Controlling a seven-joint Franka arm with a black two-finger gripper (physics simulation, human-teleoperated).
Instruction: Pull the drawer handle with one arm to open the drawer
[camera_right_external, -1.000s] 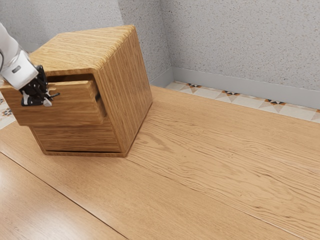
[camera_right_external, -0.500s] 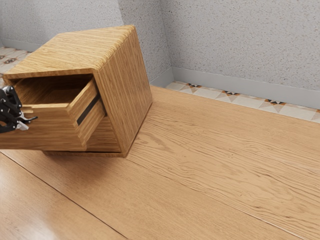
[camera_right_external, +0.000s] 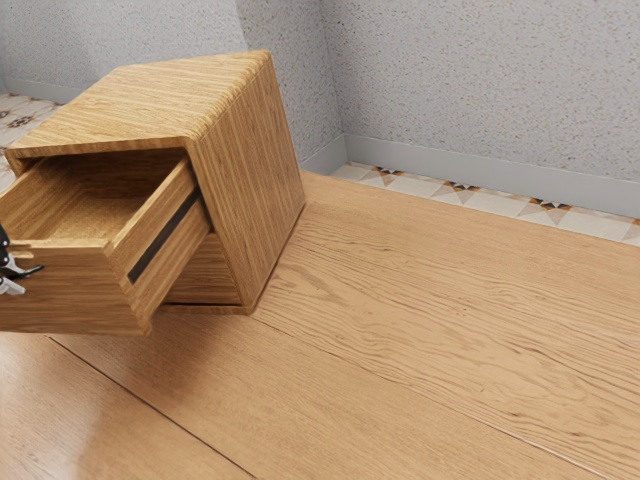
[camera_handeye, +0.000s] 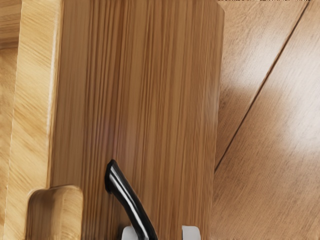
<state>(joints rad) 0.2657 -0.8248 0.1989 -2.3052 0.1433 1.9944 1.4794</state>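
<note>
Gripper (camera_right_external: 6, 270) hard by the handle (camera_handeye: 125, 197), clench impossible to tell; dragging the drawer (camera_right_external: 70, 290) further out, task practically done.

I'm seeing a wooden tabletop (camera_right_external: 420, 330) spreading wide beyond my gripper (camera_right_external: 6, 272). Well apart from it, speckled grey walls (camera_right_external: 480, 70) are meeting in a corner, a grey baseboard (camera_right_external: 500, 175) running along patterned floor tiles (camera_right_external: 470, 192).

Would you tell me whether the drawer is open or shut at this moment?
Open: the drawer juts well out of the cabinet, its inside floor showing.
</note>
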